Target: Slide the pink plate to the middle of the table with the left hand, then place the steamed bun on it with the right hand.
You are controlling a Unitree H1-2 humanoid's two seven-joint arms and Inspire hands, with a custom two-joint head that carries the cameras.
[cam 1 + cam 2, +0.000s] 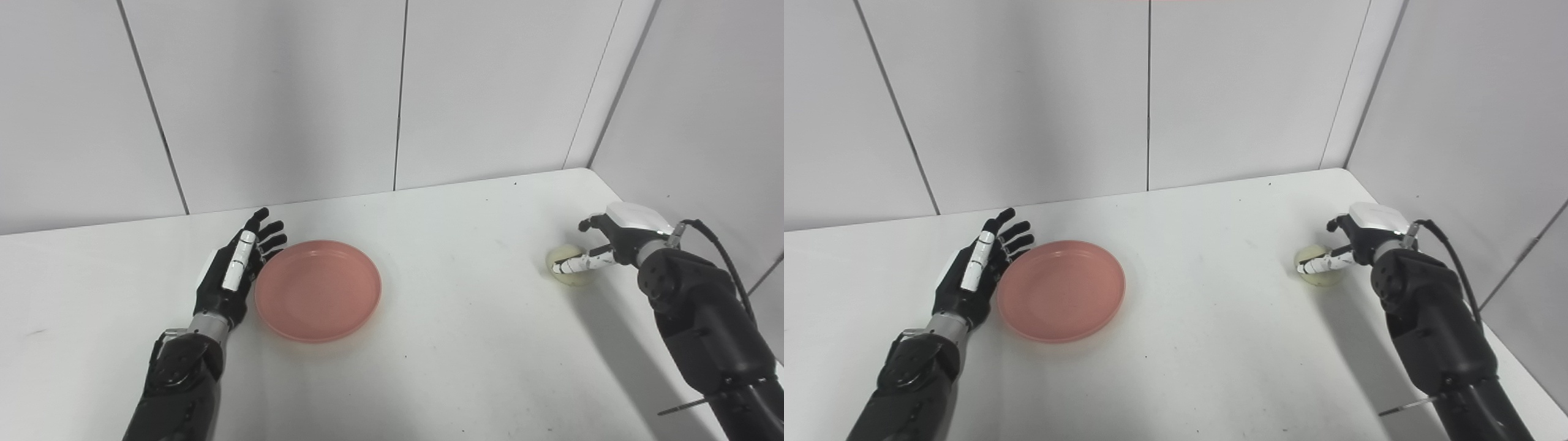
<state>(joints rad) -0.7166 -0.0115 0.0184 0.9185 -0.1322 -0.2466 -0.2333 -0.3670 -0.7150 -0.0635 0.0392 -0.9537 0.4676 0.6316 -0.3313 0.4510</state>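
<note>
The pink plate (318, 289) lies flat and empty on the white table (465, 343), left of the middle. My left hand (236, 264) stands edge-on against the plate's left rim, fingers straight and apart, holding nothing. A pale round steamed bun (569, 267) sits on the table near the right edge. My right hand (606, 245) is at the bun's right side with a finger laid across its top. The bun rests on the table and the fingers are not closed around it.
Grey wall panels (398, 92) stand behind the table, and another wall (704, 110) runs close along its right edge by the bun. A black cable (723, 251) loops over my right forearm.
</note>
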